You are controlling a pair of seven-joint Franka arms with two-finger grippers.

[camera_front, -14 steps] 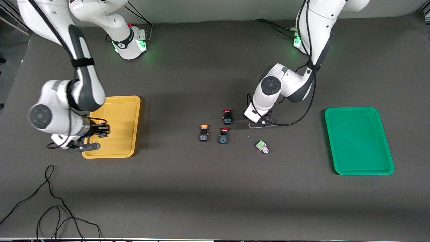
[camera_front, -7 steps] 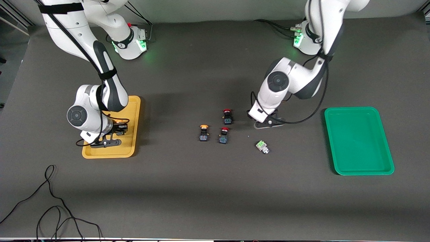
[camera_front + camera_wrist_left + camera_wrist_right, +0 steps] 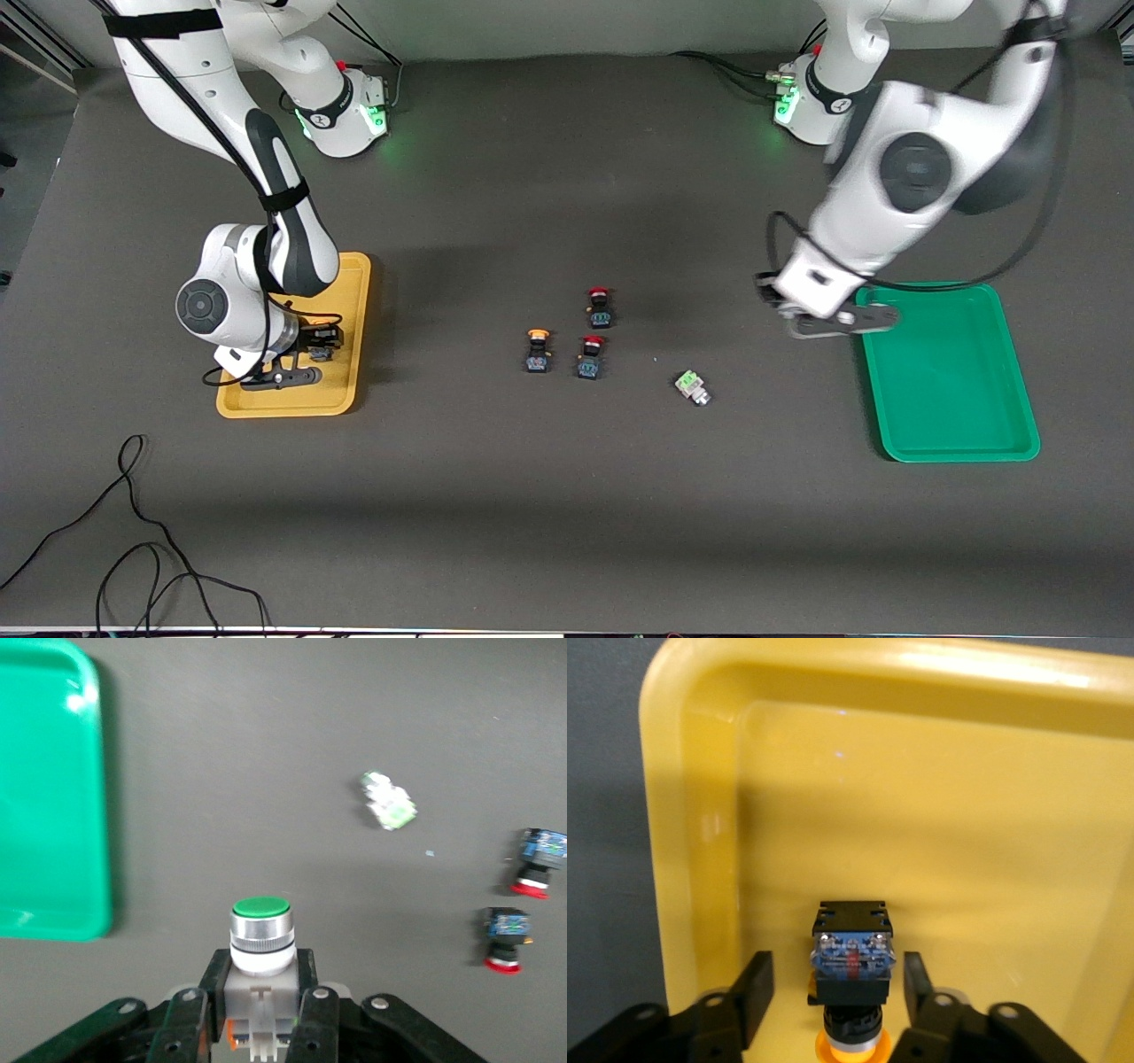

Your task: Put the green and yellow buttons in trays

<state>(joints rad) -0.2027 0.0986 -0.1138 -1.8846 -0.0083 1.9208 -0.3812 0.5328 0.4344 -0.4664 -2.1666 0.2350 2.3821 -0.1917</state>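
Note:
My left gripper (image 3: 828,321) is shut on a green-capped button with a silver collar and white body (image 3: 260,935), up in the air beside the rim of the green tray (image 3: 946,372), which also shows in the left wrist view (image 3: 44,815). A second pale green button (image 3: 692,387) lies on its side on the mat; it also shows in the left wrist view (image 3: 389,802). My right gripper (image 3: 837,992) is low in the yellow tray (image 3: 341,283), open, with a finger on each side of a yellow-capped black-blue button (image 3: 850,957) that lies on the tray floor (image 3: 966,797). Another yellow-capped button (image 3: 537,349) lies on its side mid-table.
Two red-capped black switches (image 3: 600,306) (image 3: 591,356) lie on their sides beside the yellow-capped button mid-table. Black cables (image 3: 133,532) lie on the mat near the front edge at the right arm's end.
My left gripper has lifted and swung from beside the red switches to the green tray's rim, carrying the green button. My right gripper moved down into the yellow tray and opened.

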